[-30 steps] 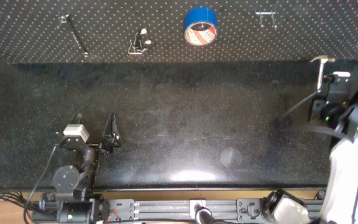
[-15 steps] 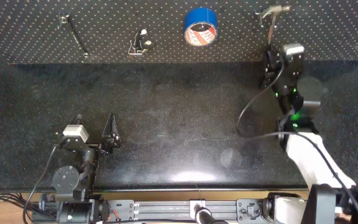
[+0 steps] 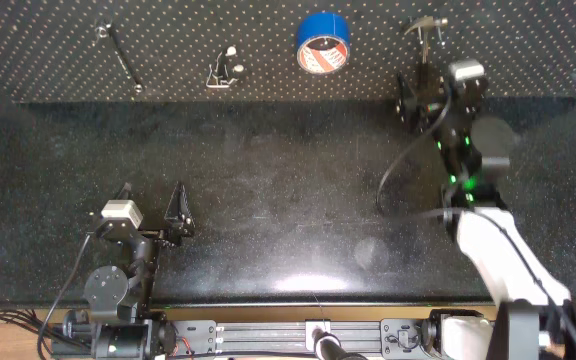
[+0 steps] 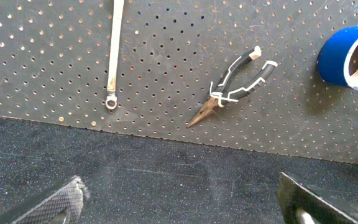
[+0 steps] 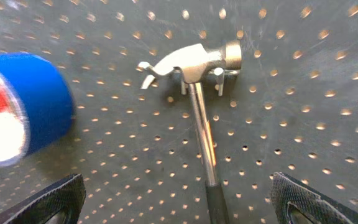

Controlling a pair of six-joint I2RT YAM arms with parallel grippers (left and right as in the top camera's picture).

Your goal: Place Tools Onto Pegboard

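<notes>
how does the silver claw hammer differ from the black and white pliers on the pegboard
The silver claw hammer hangs by its head on a two-prong hook, handle straight down; the black-and-white-handled pliers hang tilted, nose lowest. The hammer's shaft is bare metal; the pliers' handles are coated. Both are on the black pegboard, neither gripped.

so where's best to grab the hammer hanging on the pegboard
Best take the hammer by its shaft just below the head, coming straight at the pegboard with jaws either side. The head rests on the hook, so the shaft hangs free.
</notes>
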